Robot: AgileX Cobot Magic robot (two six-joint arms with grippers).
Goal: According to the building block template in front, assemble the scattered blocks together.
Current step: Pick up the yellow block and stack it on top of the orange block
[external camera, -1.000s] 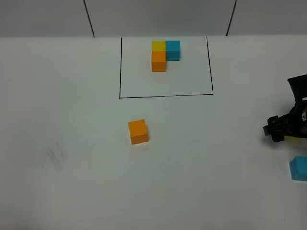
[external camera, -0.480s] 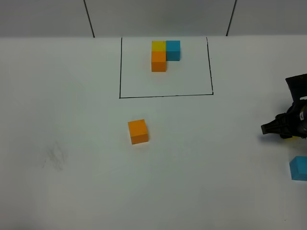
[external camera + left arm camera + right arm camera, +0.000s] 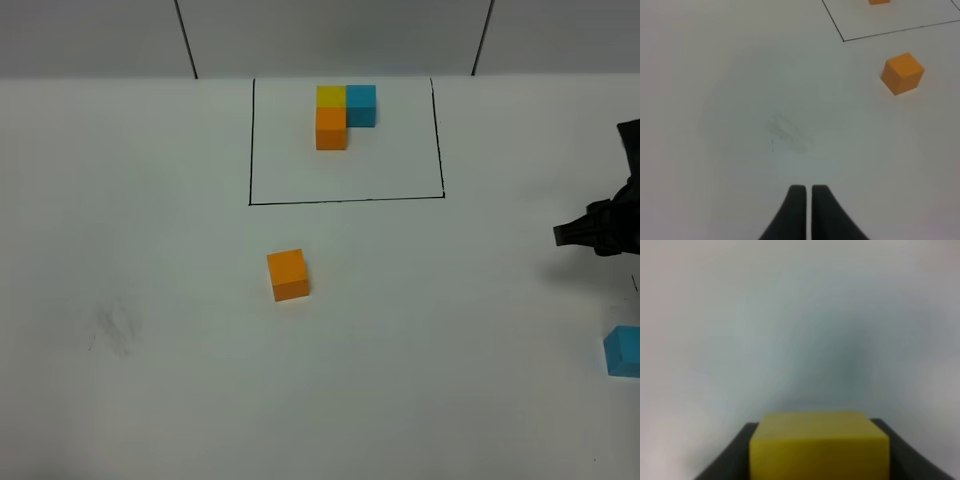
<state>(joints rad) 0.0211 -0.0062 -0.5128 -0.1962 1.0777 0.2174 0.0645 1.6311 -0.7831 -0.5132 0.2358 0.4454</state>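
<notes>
Jaws together, left gripper (image 3: 805,192) hangs over bare table (image 3: 150,250), nearer than and left of the black rectangle (image 3: 345,200). Blue cube (image 3: 624,350) sits well right of it, at the view's edge. Orange cube (image 3: 288,274) lies just before its left corner, open tabletop all round. Right gripper (image 3: 565,235), right of the rectangle, clamps the yellow cube (image 3: 820,445). Template (image 3: 340,112) stands inside, near the far side.

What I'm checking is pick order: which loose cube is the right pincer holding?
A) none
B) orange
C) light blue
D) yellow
D: the right wrist view shows the yellow cube gripped in the right pincer, while the orange cube and the light blue cube lie apart on the table.
</notes>
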